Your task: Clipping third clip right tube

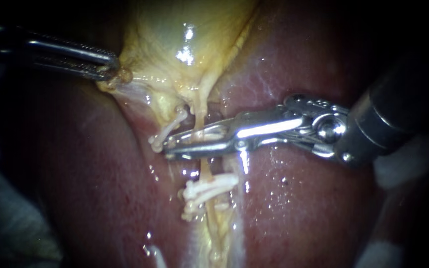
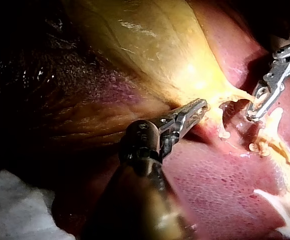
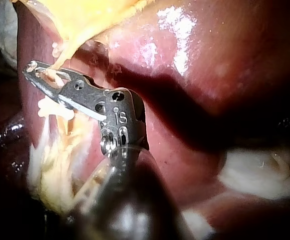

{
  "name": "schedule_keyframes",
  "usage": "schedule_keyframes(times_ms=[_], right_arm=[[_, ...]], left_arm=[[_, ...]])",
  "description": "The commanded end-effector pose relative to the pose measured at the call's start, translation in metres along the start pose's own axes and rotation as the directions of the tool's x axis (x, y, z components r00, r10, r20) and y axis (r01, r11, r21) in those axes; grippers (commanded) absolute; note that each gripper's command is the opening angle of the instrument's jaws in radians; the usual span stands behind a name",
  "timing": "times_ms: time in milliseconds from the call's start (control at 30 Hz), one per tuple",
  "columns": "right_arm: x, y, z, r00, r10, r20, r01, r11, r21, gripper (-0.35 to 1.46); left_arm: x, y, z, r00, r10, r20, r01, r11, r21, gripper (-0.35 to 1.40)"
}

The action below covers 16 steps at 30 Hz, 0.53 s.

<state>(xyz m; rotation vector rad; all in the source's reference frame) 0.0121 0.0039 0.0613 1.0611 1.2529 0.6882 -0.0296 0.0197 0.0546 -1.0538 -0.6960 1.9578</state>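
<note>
My left instrument [image 1: 111,69] comes in from the upper left, and its jaws are shut on the yellow edge of the gallbladder [image 1: 184,30]. In the left wrist view the same jaws [image 2: 202,105] pinch that edge. A thin pale right tube [image 1: 200,116] runs down from the gallbladder over the liver [image 1: 304,198]. My right instrument [image 1: 170,148] lies across it, jaws closed around the tube with the tips nearly meeting. Two white clips [image 1: 208,187] sit on the tube just below the jaws. The right wrist view shows the jaws [image 3: 32,67] straddling the tube.
Another white clip [image 1: 169,128] sits on a second strand to the left of the right tube. White gauze [image 1: 398,168] lies under my right instrument's shaft. Wet red liver surrounds the tubes on both sides.
</note>
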Motion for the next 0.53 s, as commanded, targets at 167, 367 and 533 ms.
schedule_keyframes(times_ms=[167,367,533], right_arm=[[-0.0003,-0.0001,-0.0002,1.000,0.005,-0.005,-0.005,1.000,-0.005,-0.35],[-0.0007,0.0001,-0.0001,1.000,0.003,-0.004,-0.003,1.000,-0.005,-0.35],[-0.0012,0.0005,0.0000,1.000,-0.001,-0.002,0.001,1.000,-0.006,-0.35]], left_arm=[[0.0000,0.0000,0.0000,1.0000,0.000,0.000,0.000,1.000,0.000,-0.35],[0.0000,0.0000,0.0000,1.0000,0.000,0.000,0.000,1.000,0.000,-0.35],[0.0001,0.0000,0.0001,1.0000,0.000,0.000,0.000,1.000,0.000,-0.35]])
